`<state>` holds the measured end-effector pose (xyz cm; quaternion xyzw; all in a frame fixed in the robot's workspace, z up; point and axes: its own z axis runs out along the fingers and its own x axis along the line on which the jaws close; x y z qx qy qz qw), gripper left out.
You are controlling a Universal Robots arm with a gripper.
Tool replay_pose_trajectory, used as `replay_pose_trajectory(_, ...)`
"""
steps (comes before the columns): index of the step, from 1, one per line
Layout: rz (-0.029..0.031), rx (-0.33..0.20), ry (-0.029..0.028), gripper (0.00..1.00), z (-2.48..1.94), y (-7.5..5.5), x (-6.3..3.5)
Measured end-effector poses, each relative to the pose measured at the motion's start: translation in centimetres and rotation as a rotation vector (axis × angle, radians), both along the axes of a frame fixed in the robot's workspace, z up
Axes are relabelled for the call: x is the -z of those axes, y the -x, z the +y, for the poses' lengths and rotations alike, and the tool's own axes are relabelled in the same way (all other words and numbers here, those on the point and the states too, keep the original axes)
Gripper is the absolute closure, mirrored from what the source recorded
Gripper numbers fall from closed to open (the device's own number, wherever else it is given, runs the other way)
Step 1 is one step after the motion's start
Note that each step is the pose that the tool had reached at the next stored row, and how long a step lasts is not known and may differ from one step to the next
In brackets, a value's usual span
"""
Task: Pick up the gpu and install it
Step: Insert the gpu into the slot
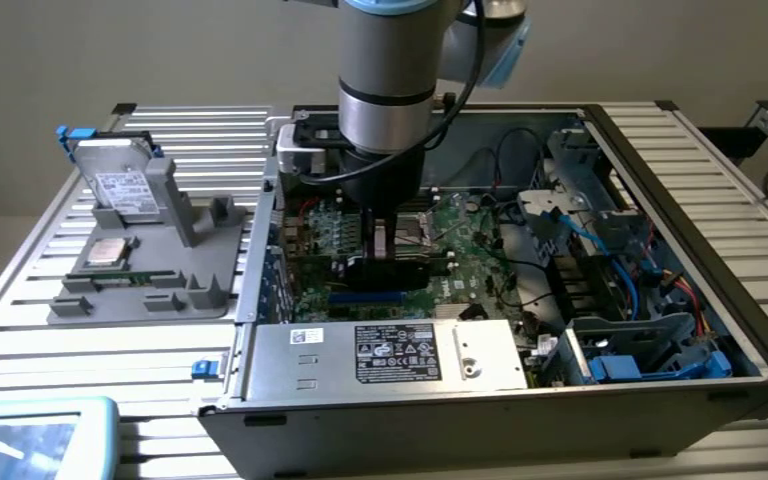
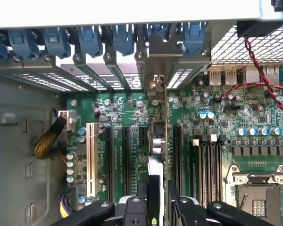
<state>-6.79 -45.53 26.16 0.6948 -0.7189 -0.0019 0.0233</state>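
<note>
Closest to my wrist camera, the gripper (image 2: pixel 156 200) has its two black jaws clamped on the gpu (image 2: pixel 158 141). The card stands on edge between them, upright over the green motherboard (image 2: pixel 217 141). It runs away from the jaws, alongside the motherboard's black expansion slots (image 2: pixel 114 160); I cannot tell whether it is seated in one. At the far end, its silvery bracket (image 2: pixel 164 52) meets the rear openings past the motherboard's edge, among blue latches (image 2: pixel 89 40). From outside, the arm (image 1: pixel 387 60) reaches down into the open computer case (image 1: pixel 704 180).
</note>
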Motion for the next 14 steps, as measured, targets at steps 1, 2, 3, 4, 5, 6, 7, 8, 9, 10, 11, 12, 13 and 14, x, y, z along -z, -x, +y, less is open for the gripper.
replay_pose_trajectory(1, 0.0000, 0.000, 0.0000, 0.73, 0.01, 0.00, 0.01)
replay_pose_trajectory(2, -0.0001, 0.001, -0.0001, 0.73, 0.01, 0.00, 0.01)
replay_pose_trajectory(3, -0.0002, 0.001, -0.0004, 0.73, 0.04, 0.00, 0.03)
replay_pose_trajectory(4, -0.0002, 0.002, -0.0004, 0.73, 0.07, 0.00, 0.04)
replay_pose_trajectory(5, -0.0001, 0.003, -0.0002, 0.73, 0.08, 0.00, 0.04)
replay_pose_trajectory(6, 0.0000, 0.004, 0.0000, 0.73, 0.07, 0.01, 0.05)
replay_pose_trajectory(7, 0.0000, 0.005, 0.0000, 0.73, 0.08, 0.01, 0.06)
replay_pose_trajectory(8, 0.0000, 0.006, -0.0001, 0.73, 0.08, 0.01, 0.08)
replay_pose_trajectory(9, 0.0000, 0.006, -0.0001, 0.73, 0.08, 0.01, 0.09)
replay_pose_trajectory(10, 0.0000, 0.006, 0.0000, 0.73, 0.08, 0.01, 0.10)
replay_pose_trajectory(11, 0.0000, 0.007, -0.0002, 0.73, 0.08, 0.04, 0.11)
replay_pose_trajectory(12, -0.0001, 0.007, -0.0006, 0.73, 0.09, 0.07, 0.12)
replay_pose_trajectory(13, -0.0002, 0.007, -0.0014, 0.73, 0.09, 0.09, 0.13)
replay_pose_trajectory(14, -0.0002, 0.007, -0.0021, 0.73, 0.09, 0.12, 0.15)
